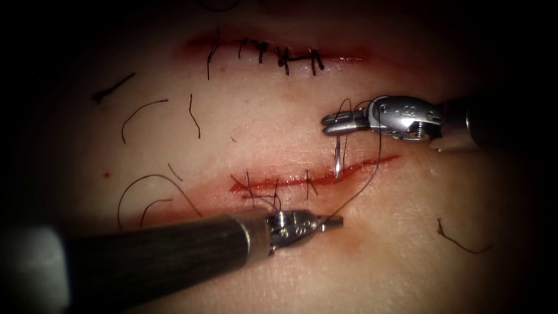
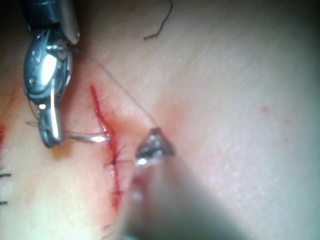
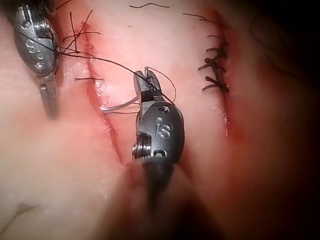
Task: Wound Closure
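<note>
On the tissue, the lower cut has several stitches on its left part and gapes on its right. My right tool is shut on the curved needle near its tail. The needle hangs down with its point at the open cut's edge; how deep it sits I cannot tell. The needle reaches from those jaws to the cut, and in the left wrist view the right tool grips it too. Just below the cut, my left tool is shut on nothing; the thread passes across its wrist and runs up to the right tool.
An upper cut is closed with several dark stitches. Loose cut ends of thread lie on the tissue at left and another at lower right. Red fluid lines both cuts. The left tool's shaft crosses the lower left.
</note>
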Motion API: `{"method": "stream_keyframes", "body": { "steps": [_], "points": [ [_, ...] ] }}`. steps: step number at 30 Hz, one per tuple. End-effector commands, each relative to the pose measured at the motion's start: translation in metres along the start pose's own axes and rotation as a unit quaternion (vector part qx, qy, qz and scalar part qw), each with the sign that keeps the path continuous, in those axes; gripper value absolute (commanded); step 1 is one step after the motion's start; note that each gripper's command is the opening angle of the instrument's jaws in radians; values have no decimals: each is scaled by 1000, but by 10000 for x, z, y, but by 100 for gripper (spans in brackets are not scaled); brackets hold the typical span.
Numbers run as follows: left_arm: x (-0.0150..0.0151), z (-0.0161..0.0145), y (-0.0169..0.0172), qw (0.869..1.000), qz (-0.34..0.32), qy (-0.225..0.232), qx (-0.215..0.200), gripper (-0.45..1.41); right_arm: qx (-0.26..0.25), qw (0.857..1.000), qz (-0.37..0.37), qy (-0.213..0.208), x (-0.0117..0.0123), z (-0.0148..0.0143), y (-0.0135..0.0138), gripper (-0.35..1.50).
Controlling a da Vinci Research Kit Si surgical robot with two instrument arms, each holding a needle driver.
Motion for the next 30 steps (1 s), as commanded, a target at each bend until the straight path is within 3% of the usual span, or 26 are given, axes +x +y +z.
{"method": "stream_keyframes", "body": {
  "steps": [1,2,6,9,16,21,30],
  "points": [
    [-1,9,3,1000,-1,1,-1,-45,-4,1000,15,-2,-4,9,-4,-35],
    [-1,9,3,1000,-1,1,-1,-45,-13,1000,18,-7,-3,9,-5,4],
    [-1,9,3,1000,-1,1,-1,-45,-31,999,22,-17,-1,10,-12,84],
    [-1,9,3,1000,0,1,-1,-45,-59,997,24,-32,1,10,-18,108],
    [0,9,4,1000,-1,-1,-2,-45,-78,995,29,-48,5,11,-30,115],
    [0,9,4,1000,-1,-1,-2,-45,-101,989,23,-102,5,12,-34,113],
    [1,9,5,1000,-1,-1,-2,-45,-147,976,32,-155,10,21,-37,110]
  ]
}}
